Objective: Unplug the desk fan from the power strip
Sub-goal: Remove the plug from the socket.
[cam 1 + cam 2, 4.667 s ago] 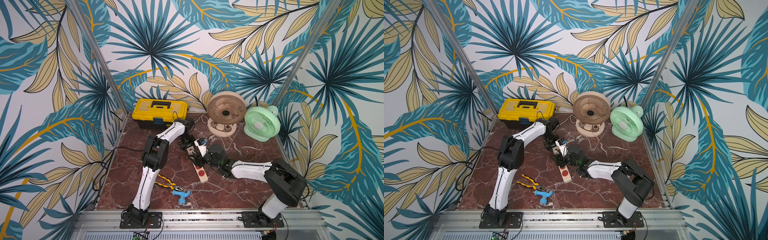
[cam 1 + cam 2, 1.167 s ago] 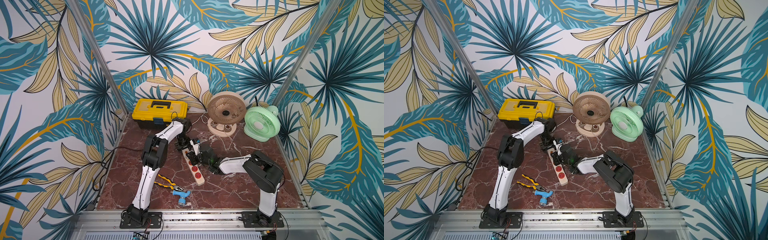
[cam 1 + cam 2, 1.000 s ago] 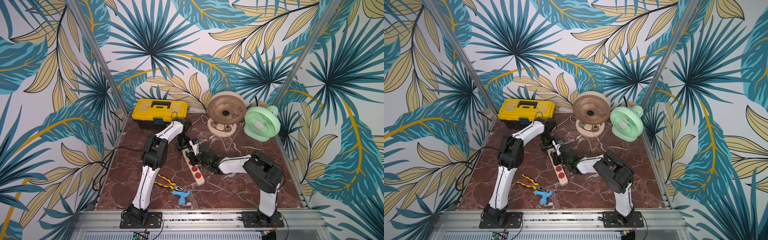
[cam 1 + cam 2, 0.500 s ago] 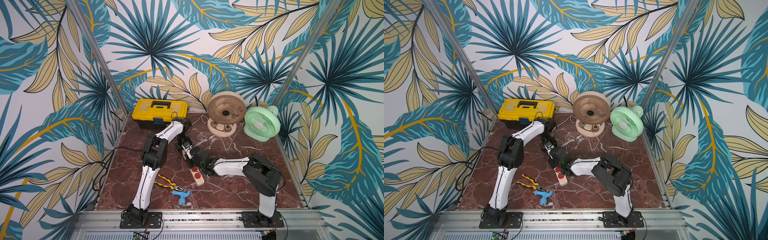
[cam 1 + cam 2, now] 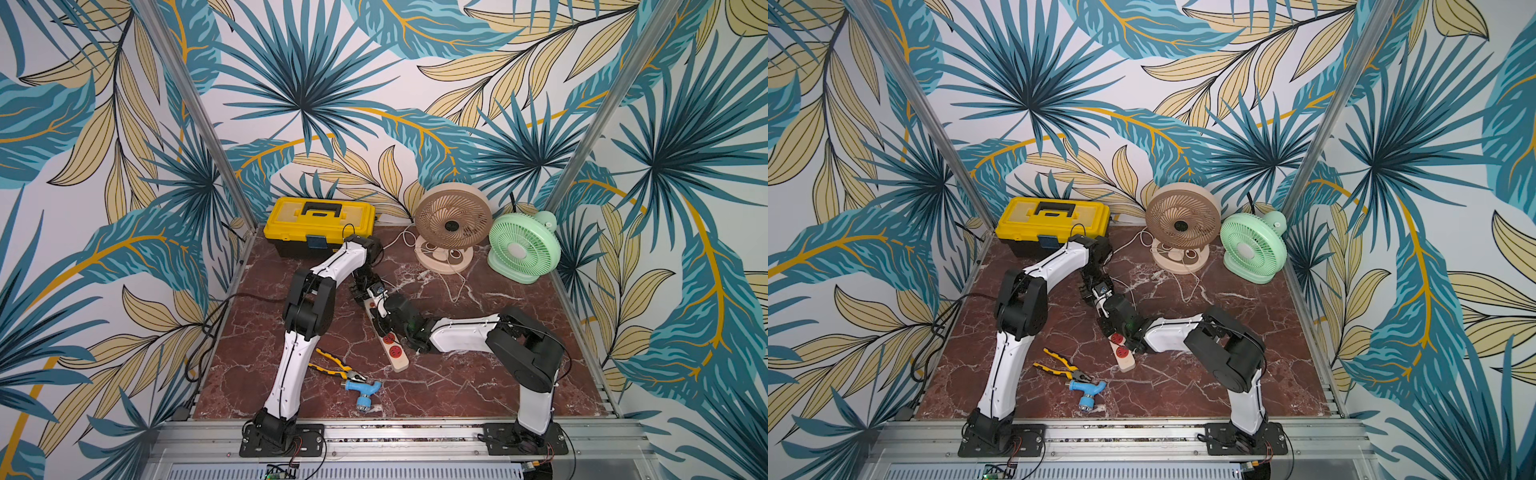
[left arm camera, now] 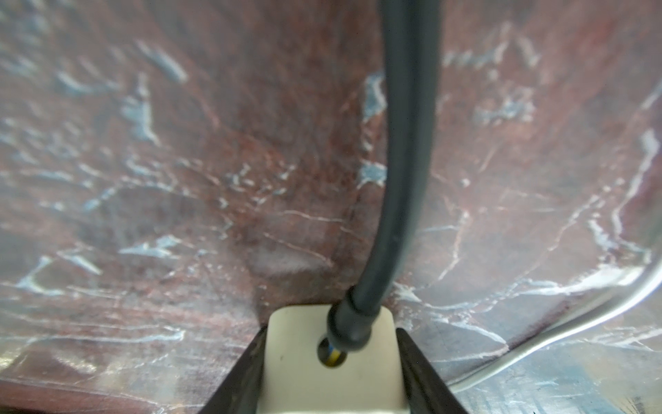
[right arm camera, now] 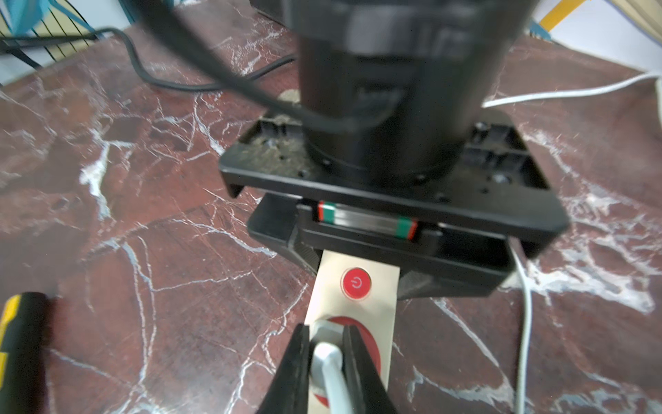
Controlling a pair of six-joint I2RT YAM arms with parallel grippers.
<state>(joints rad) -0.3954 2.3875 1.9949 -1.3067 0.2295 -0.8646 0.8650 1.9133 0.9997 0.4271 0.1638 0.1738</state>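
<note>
Tabletop is red marble, with a beige fan and a green fan at the far right. Power strip lies about mid-table, running near to far, near end free. Left gripper is clamped across its far end, right where the dark cord comes out, so it's pinning the bar down. Right gripper is closed tight on the white plug in the socket next to the red button. My guess: the strip's a light, stiff plastic bar that'd lift with the plug if not held, and the plug's small and slick, so grab the body, not the floppy white cable, and pull straight out.
</note>
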